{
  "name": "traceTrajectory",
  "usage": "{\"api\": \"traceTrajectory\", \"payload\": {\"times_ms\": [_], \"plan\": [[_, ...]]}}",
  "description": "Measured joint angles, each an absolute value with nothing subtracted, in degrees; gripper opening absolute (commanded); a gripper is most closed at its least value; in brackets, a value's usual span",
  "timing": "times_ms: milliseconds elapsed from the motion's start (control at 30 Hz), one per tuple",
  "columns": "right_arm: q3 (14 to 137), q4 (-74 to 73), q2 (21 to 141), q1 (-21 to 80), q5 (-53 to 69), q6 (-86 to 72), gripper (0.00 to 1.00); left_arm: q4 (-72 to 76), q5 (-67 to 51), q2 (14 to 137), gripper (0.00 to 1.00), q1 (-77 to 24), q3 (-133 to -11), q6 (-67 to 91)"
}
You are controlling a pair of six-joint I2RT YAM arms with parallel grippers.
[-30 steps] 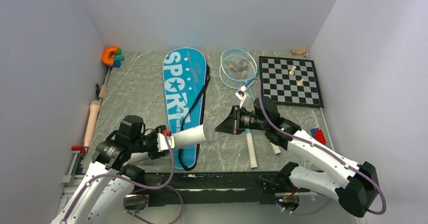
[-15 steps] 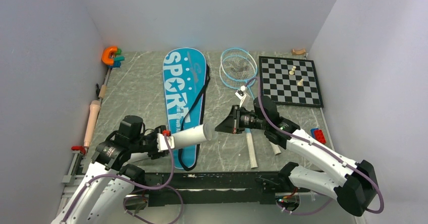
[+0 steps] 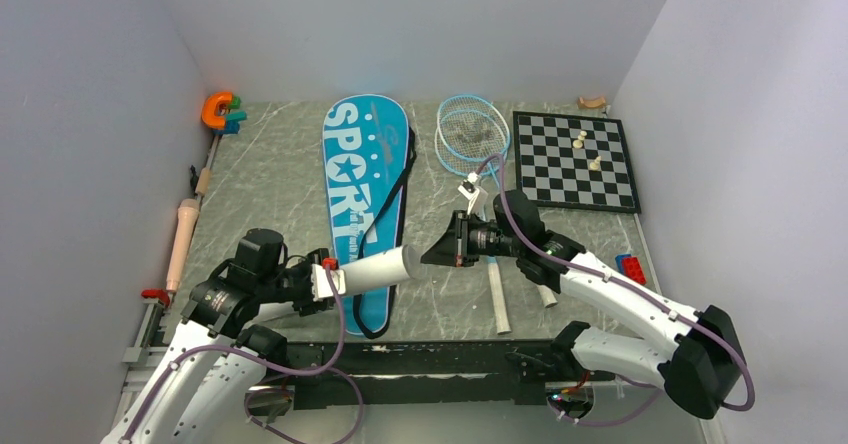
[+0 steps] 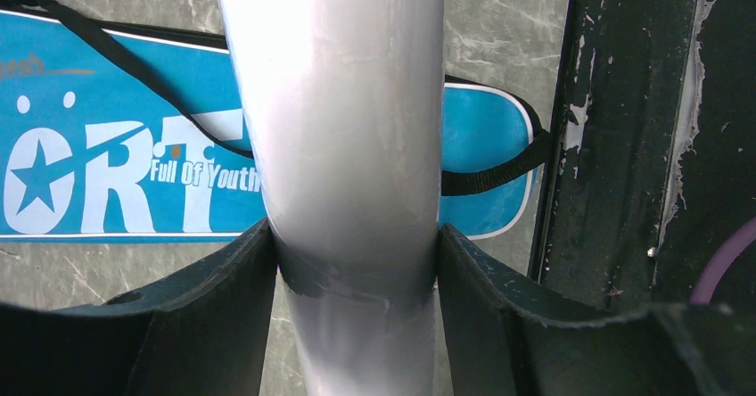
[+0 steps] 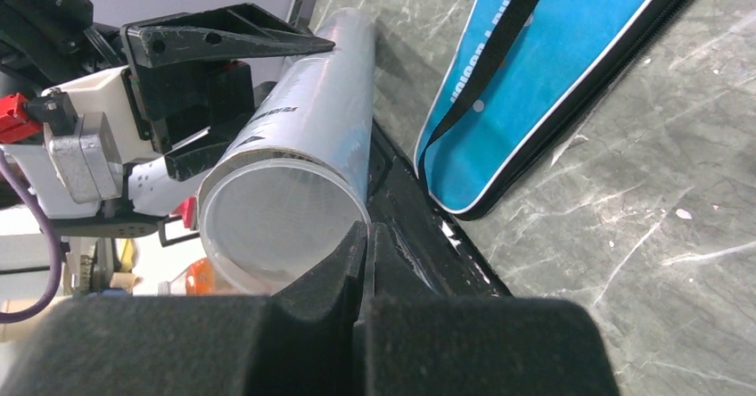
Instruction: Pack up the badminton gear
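From above, the left gripper (image 3: 334,279) clamps the white tube (image 3: 380,266) over the SPORT bag's (image 3: 362,179) near end; the right gripper (image 3: 432,255) faces its mouth; left wrist: jaws part-open, pinching the tube; right wrist: jaws closed together, empty, beside the tube's rim.

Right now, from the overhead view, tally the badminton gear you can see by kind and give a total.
Rackets: 2
White tube: 1
Blue SPORT bag: 1
Shuttlecocks: 0 in view
Total: 4
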State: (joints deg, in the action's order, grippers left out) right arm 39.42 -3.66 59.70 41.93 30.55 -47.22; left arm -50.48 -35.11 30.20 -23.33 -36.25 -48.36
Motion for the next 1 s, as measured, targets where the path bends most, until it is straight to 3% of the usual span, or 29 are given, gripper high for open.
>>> {"api": "traceTrajectory", "payload": {"times_ms": [833, 1000], "plan": [[41.5, -4.8, 60.3, 45.1, 25.8, -46.9, 0.0, -50.5, -35.0, 30.2, 0.36, -23.3, -36.3, -48.3], [42.3, -6.0, 60.4, 46.9, 22.4, -46.4, 0.12, -50.6, -34.5, 30.2, 0.36, -23.3, -36.3, -48.3]]}}
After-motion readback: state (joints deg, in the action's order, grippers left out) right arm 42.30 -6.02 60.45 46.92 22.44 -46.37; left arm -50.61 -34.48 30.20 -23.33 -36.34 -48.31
